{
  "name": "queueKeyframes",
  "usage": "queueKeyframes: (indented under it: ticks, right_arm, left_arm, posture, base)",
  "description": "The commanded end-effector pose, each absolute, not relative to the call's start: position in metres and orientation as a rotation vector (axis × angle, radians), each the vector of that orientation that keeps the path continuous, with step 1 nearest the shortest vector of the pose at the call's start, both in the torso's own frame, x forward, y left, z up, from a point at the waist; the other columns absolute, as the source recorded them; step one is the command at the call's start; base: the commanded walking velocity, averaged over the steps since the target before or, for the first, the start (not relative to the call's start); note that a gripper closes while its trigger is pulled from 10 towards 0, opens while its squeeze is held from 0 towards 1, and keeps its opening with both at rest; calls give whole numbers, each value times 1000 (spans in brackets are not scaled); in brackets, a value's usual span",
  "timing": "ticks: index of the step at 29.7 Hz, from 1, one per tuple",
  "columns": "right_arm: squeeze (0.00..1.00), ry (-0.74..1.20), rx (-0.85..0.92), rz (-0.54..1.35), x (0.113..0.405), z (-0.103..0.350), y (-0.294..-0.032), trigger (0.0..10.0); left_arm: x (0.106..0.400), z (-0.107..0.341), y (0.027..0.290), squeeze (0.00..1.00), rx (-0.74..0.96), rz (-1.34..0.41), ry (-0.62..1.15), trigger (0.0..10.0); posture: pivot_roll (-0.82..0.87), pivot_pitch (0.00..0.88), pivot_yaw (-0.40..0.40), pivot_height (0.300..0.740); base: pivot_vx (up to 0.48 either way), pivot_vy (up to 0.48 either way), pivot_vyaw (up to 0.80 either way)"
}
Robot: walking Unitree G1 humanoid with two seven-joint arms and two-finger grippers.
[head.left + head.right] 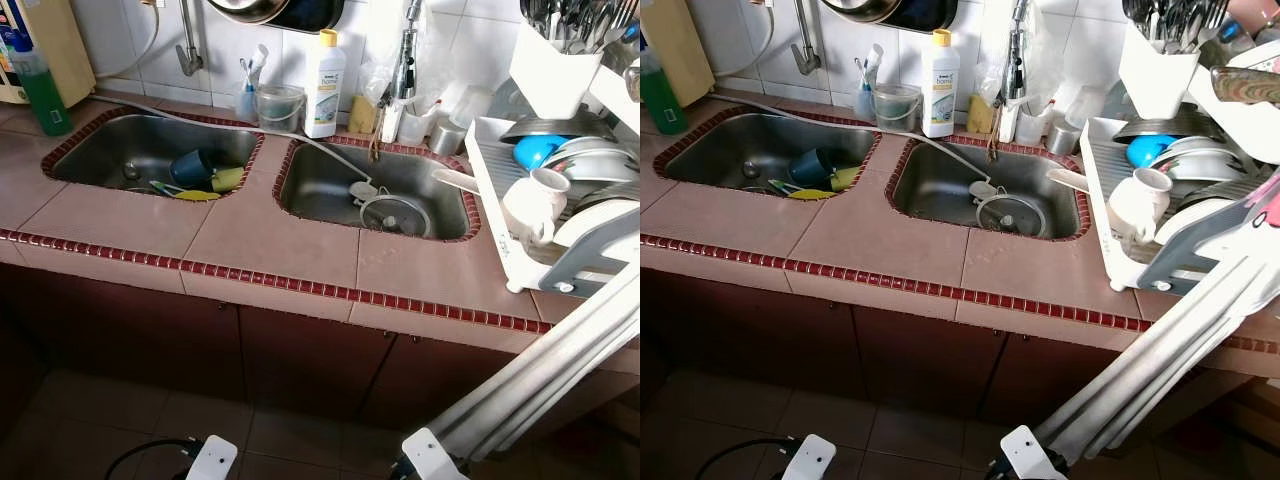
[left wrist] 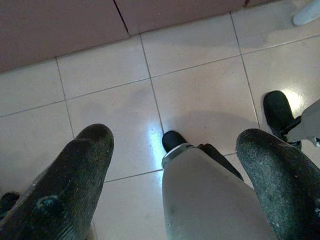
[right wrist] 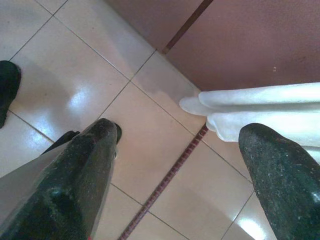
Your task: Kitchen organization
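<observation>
Dishes in left sink [image 1: 150, 150], both tools [image 2: 170, 185] [image 3: 175, 180] apart, floorward, spread

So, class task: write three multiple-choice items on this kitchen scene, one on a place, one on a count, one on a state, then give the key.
1. Where is the dark blue cup?
A. left sink
B. right sink
C. dish rack

2. How many sink basins does the counter hold?
A. one
B. two
C. three

3. How does the left gripper stand?
A. shut on a cup
B. open over the floor
C. shut, empty

Key: 1 A, it lies in the left sink. 2 B, two basins sit side by side. 3 B, its fingers are spread above floor tiles.
</observation>
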State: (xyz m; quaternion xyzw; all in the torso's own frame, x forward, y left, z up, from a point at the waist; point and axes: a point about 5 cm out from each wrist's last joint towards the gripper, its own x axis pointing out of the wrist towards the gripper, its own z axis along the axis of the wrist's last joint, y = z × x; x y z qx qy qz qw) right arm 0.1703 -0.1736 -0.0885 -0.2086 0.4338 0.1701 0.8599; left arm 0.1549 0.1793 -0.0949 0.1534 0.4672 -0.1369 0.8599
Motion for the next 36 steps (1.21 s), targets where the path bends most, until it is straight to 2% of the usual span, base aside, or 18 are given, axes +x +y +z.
queueKeyframes:
  ticks: [1,12,36]
  right_arm:
    - [0,915,-431,328,171,-88,-177,10000]
    - [0,912,-391,279,168,-89,-178,10000]
    - [0,907,-436,328,170,-88,-177,10000]
  left_arm:
    - [156,-95,176,0,334,-317,982,10000]
    - [168,-91,168,0,360,-374,964,10000]
    - [160,-94,174,0,340,-343,981,10000]
  posture:
    - [-132,0,-48,732]
    - [-191,0,-8,732]
    - [-149,0,-43,732]
  base:
    - [0,0,0]
    - [0,0,0]
    - [0,0,0]
